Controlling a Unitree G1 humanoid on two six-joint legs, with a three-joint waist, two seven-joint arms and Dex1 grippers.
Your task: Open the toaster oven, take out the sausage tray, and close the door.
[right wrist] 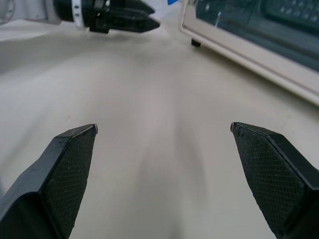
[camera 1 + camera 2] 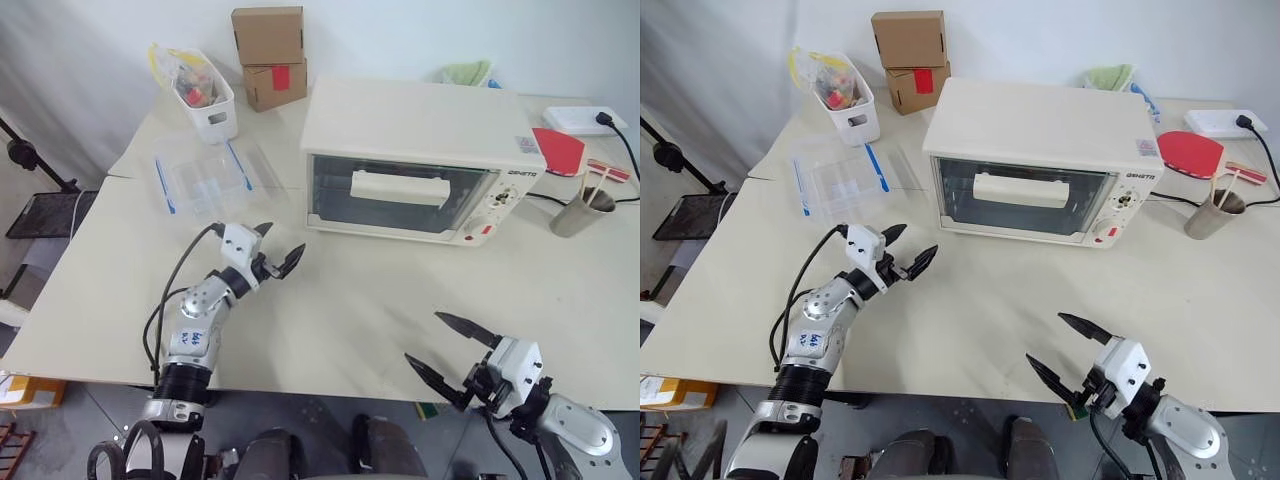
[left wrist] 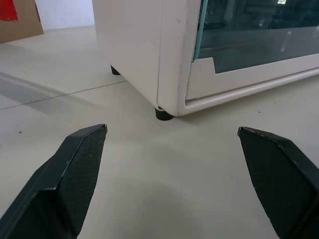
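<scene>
The cream-white toaster oven (image 2: 420,125) stands at the back middle of the table. Its glass door (image 2: 395,200) is closed, with the bar handle (image 2: 400,187) across it. The sausage tray is hidden. My left gripper (image 2: 284,240) hovers open just left of the oven's front left corner (image 3: 169,94), nothing between its fingers (image 3: 75,174). My right gripper (image 2: 423,337) is open and empty near the table's front edge, well in front of the oven. The right wrist view shows the left gripper (image 1: 142,17) beside the oven's base (image 1: 249,55).
A clear plastic box with blue clips (image 2: 205,178), a white bin (image 2: 208,100) and cardboard boxes (image 2: 270,55) sit at the back left. A red paddle (image 2: 560,150), a metal cup (image 2: 578,215) and a power strip (image 2: 585,120) lie right of the oven.
</scene>
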